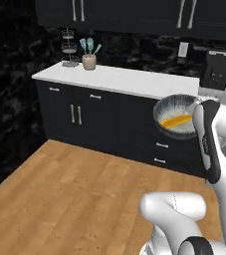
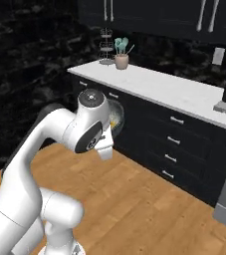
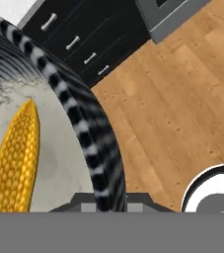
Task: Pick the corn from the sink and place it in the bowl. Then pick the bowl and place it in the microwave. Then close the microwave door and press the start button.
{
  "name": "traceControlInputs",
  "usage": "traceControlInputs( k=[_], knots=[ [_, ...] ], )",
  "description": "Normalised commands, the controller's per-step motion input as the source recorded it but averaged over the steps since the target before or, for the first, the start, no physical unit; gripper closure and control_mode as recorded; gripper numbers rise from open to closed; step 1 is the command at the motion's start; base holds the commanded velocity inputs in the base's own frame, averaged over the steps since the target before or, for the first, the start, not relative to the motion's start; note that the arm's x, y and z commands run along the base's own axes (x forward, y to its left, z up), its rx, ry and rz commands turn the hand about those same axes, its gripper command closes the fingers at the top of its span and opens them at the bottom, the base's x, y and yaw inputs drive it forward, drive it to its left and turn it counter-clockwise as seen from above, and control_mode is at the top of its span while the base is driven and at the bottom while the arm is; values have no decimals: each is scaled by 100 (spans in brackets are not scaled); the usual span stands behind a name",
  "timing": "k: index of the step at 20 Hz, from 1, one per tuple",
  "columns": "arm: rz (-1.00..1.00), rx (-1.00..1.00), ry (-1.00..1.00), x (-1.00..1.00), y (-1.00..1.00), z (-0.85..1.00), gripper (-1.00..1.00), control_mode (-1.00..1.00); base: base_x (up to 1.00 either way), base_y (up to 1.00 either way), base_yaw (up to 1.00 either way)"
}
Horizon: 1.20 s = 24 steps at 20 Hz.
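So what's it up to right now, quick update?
Gripper shut on the bowl rim, carried above the wood floor. Corn lying inside the bowl. Nothing blocking nearby.

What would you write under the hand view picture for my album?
End effector shut on the striped rim of the bowl, carrying the corn inside it above the wooden floor.

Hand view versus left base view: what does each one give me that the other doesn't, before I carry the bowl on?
Hand view alone: the gripper shut on the rim of the bowl, the striped pattern on its outside, and the wooden floor directly beneath.

Left base view alone: the white counter with a utensil pot and wire rack, the upper cabinets, and the bowl carried in the air in front of the lower cabinets.

Both: the corn lying inside the bowl, dark drawer fronts, wood floor.
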Motion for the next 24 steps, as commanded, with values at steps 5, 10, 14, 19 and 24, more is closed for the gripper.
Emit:
traceControlInputs(
  k=[5,10,14,19,24],
  knots=[
    [0,0,0,0,0,0,100,100,-75,-12,-77],
    [0,0,0,0,0,0,100,100,-80,-57,-51],
    [0,0,0,0,0,0,100,100,28,-100,-28],
    [0,0,0,0,0,0,100,100,98,-94,-14],
    [0,0,0,0,0,0,100,100,100,-55,-9]
  ],
)
